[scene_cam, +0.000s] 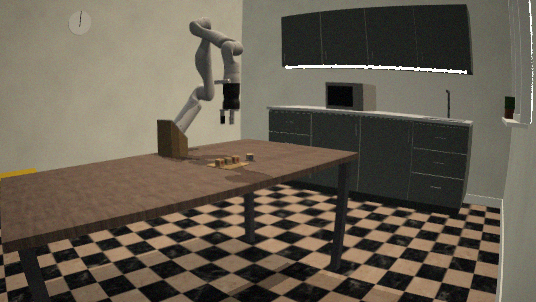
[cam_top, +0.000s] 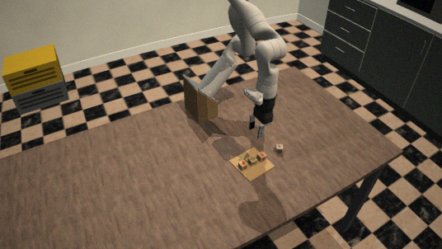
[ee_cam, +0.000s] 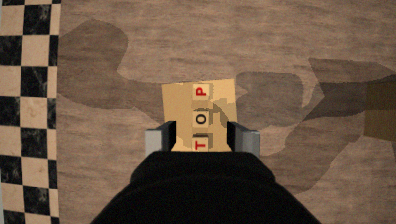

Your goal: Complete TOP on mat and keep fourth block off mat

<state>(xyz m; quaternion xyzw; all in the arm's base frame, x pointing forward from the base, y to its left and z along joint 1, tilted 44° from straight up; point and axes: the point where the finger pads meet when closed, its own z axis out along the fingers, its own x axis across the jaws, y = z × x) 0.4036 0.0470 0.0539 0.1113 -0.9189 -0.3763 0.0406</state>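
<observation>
A tan mat point(cam_top: 253, 166) lies on the wooden table, and three wooden blocks sit on it side by side in a row. In the wrist view they show a red T point(ee_cam: 201, 143), a dark O point(ee_cam: 201, 119) and a red P point(ee_cam: 200, 92), all face up on the mat. In the top view the row runs from one end block point(cam_top: 243, 164) through the middle block point(cam_top: 252, 160) to the other end block point(cam_top: 261, 156). A fourth block with a blue mark point(cam_top: 279, 147) lies on the table off the mat. My gripper point(cam_top: 256, 128) is open and empty, high above the row point(scene_cam: 227, 160).
A brown wooden box point(cam_top: 199, 105) stands on the table by the arm's base. The table's far edge and the checkered floor show at the left of the wrist view. Dark cabinets point(scene_cam: 370, 150) stand beyond the table.
</observation>
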